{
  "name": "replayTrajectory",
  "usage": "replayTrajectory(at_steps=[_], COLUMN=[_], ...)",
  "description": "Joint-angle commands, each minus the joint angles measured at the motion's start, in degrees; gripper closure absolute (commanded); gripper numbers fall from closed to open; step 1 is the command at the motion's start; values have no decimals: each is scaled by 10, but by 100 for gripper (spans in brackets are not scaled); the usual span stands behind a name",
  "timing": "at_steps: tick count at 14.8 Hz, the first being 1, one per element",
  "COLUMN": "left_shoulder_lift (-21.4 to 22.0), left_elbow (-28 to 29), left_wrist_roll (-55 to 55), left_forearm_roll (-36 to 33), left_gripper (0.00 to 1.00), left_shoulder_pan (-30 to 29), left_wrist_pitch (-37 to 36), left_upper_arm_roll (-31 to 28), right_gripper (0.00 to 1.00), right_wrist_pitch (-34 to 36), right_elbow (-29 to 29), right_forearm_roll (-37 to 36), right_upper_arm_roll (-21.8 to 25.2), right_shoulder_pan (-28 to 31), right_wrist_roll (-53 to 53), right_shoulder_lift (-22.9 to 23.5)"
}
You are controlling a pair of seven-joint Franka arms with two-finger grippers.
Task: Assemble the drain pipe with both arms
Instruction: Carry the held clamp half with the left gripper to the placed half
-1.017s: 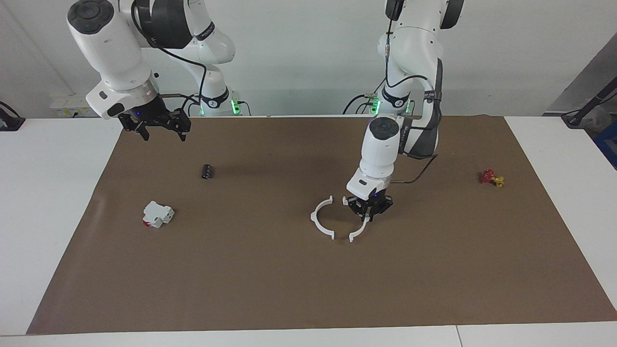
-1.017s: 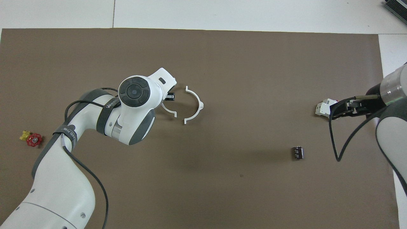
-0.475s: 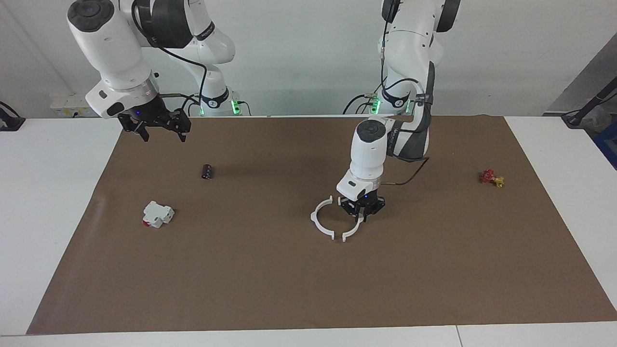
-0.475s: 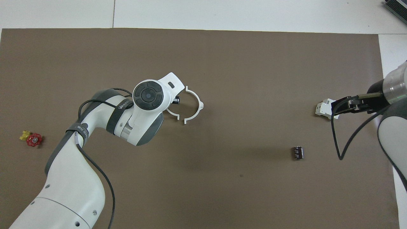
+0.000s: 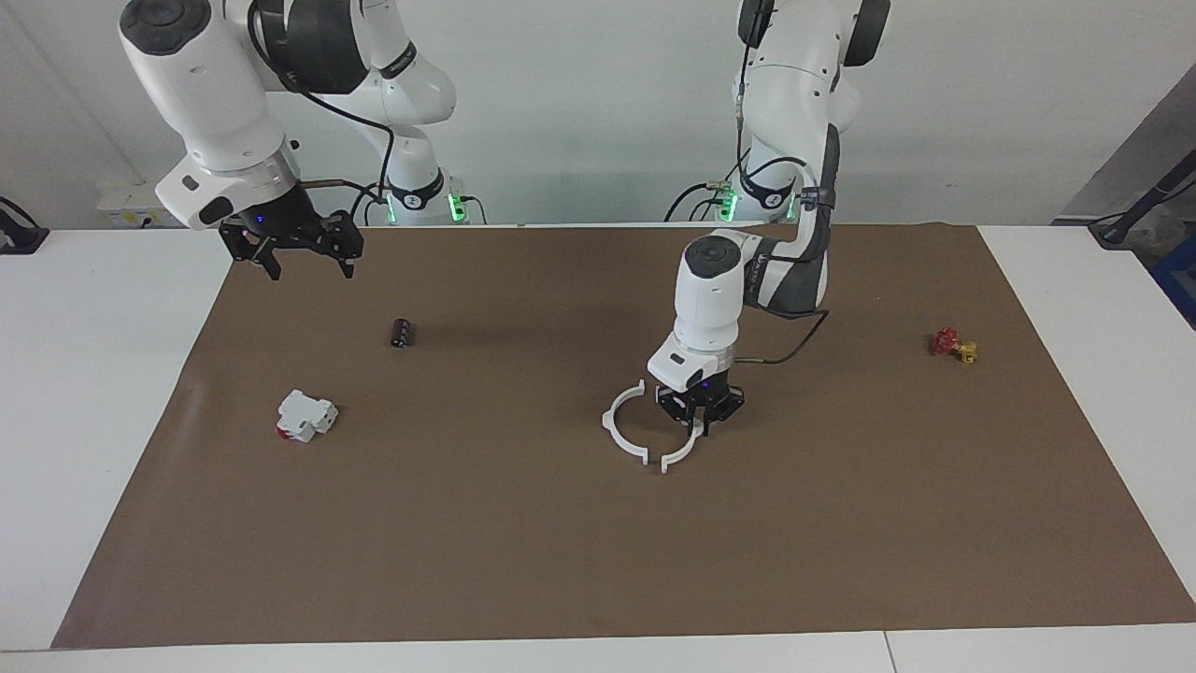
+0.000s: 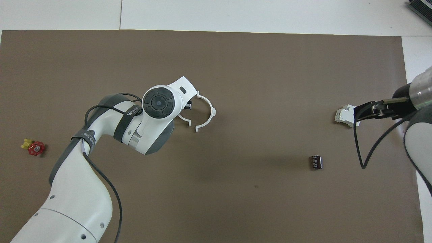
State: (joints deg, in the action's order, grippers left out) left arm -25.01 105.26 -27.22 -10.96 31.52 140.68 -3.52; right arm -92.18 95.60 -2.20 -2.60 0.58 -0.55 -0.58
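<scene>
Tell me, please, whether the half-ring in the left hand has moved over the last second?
Yes. The held half-ring has slid toward the free half-ring, which stayed put, and their farther ends now nearly meet.

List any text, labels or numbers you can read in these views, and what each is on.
Band on the left arm: lettering, too blurred to read.
Strap lower on the same arm: lettering, too blurred to read.
Band on the right arm: a marking, too small to read.
White block, black part, red-and-yellow valve, the two pipe halves: no text visible.
</scene>
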Motion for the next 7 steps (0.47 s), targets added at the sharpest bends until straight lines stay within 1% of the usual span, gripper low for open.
replayTrajectory(at_steps=[1,7], left_shoulder_lift=[-11,-11], left_elbow=[-9,4], left_wrist_roll=[-11,-11], left_forearm_roll=[-18,-17], left_gripper=[100,100], left_shoulder_pan=[13,25], left_wrist_pitch=[7,6], left_upper_arm_roll=[-10,-9], right_gripper=[0,0], right_wrist_pitch=[2,27], right_elbow=[-8,-10], right_forearm_roll=[11,12], right_upper_arm_roll=[-5,-7], right_shoulder_pan=[11,3], right_wrist_roll=[19,20], right_shoulder_lift=[-5,-37])
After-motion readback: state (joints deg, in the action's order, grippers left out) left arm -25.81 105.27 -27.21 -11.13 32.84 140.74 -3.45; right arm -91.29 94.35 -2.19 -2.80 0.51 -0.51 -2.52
